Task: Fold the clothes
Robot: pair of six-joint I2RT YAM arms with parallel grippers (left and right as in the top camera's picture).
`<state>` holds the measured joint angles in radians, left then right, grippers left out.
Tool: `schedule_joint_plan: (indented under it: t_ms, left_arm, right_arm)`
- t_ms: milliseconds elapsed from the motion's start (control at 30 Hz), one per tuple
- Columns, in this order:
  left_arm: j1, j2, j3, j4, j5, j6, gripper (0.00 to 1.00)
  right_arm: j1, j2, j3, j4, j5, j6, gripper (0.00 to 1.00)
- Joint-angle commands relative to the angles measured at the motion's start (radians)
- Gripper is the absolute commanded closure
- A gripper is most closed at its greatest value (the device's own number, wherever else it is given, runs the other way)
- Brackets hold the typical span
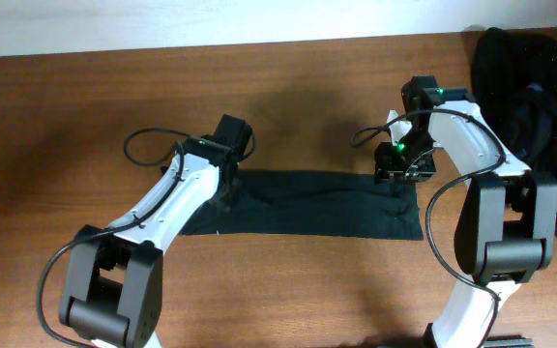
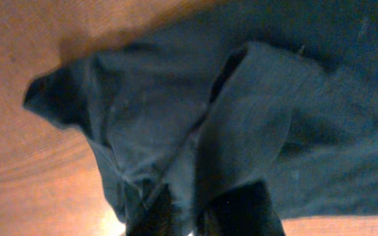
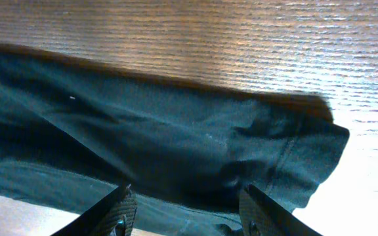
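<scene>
One black garment of the clothes [image 1: 317,208] lies on the wooden table [image 1: 66,116], folded into a long flat strip. My left gripper [image 1: 228,188] is at the strip's left end. In the left wrist view a raised fold of the black cloth [image 2: 241,131] runs up between its two dark fingers, and the gripper [image 2: 192,213] is slightly open and opening. My right gripper [image 1: 404,176] hovers over the strip's far right corner. In the right wrist view the gripper [image 3: 189,216] is open, fingers wide apart, with a hemmed sleeve end of the garment [image 3: 176,131] lying beneath them.
A heap of more black clothes [image 1: 520,77] sits at the table's right edge, behind my right arm. Bare wood lies to the left of and in front of the strip.
</scene>
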<state>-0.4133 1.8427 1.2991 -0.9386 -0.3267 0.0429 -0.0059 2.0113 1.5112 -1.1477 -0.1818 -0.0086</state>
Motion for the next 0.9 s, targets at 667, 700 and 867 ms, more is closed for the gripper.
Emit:
schedule_joint_plan:
  t_ms: [667,700,867]
  left_arm:
    - [0.006,-0.02,0.014,0.024,-0.054,0.041,0.5]
    - [0.008,-0.02,0.014,0.041,-0.084,0.041,0.5]
    - [0.04,-0.02,0.014,0.111,-0.116,0.041,0.46]
  right_arm:
    - [0.0,0.003,0.015,-0.013,-0.01,-0.006,0.44]
    - [0.0,0.003,0.015,-0.015,-0.01,-0.006,0.44]
    - [0.0,0.003,0.014,-0.02,-0.01,-0.006,0.44]
